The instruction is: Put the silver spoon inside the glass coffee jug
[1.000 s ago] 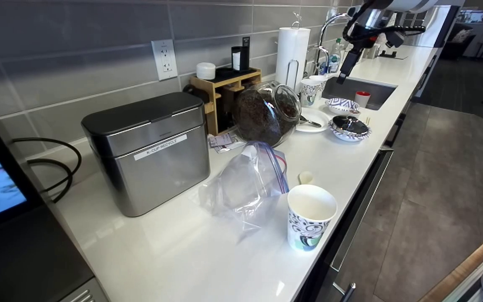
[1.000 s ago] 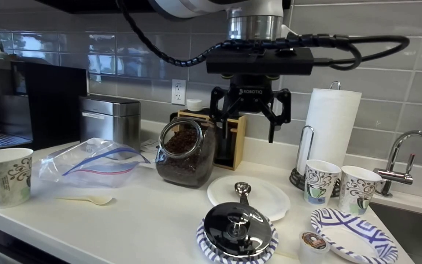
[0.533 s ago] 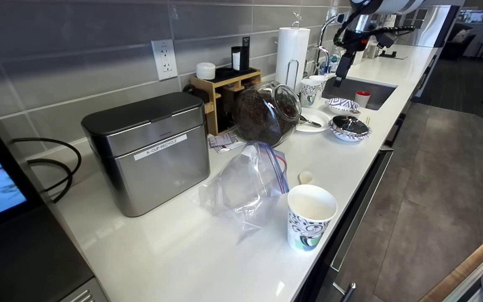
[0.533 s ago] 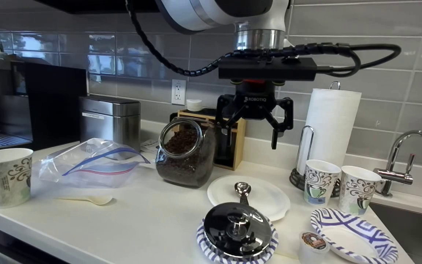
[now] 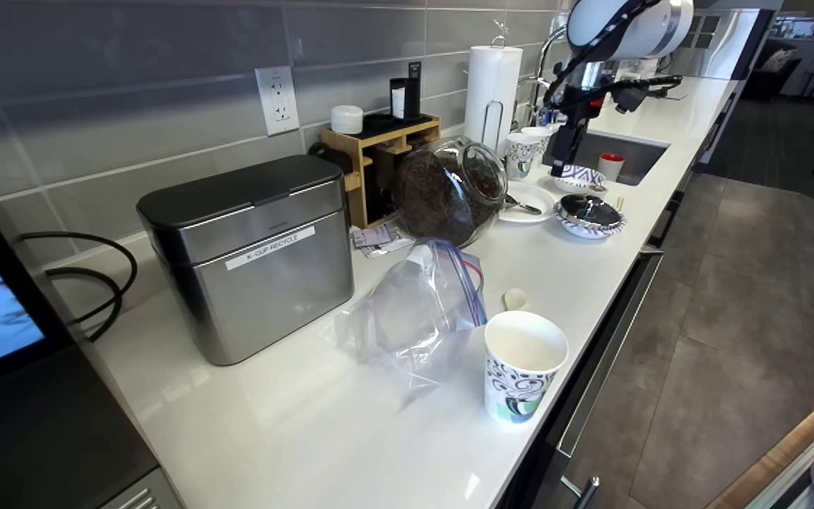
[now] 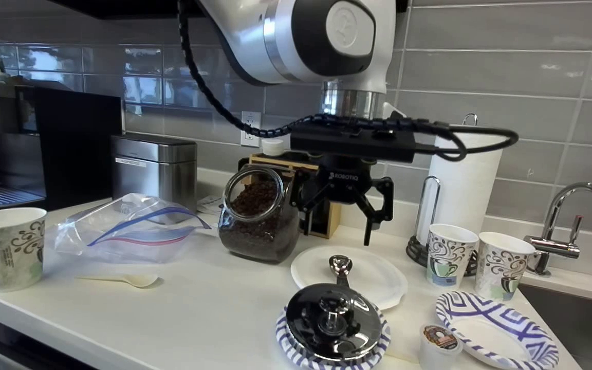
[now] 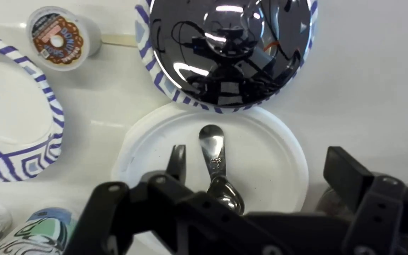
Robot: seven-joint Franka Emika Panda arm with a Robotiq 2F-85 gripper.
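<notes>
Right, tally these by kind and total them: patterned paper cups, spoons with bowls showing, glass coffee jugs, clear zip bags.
Patterned paper cups: 3
Silver spoon and pale spoon: 2
Glass coffee jug: 1
Clear zip bag: 1
Total: 7

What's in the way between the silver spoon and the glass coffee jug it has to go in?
Nothing visible. The silver spoon lies on the white plate, and the glass coffee jug rests beside that plate, its mouth open. Only the end effector itself hangs in the air above the plate.
</notes>
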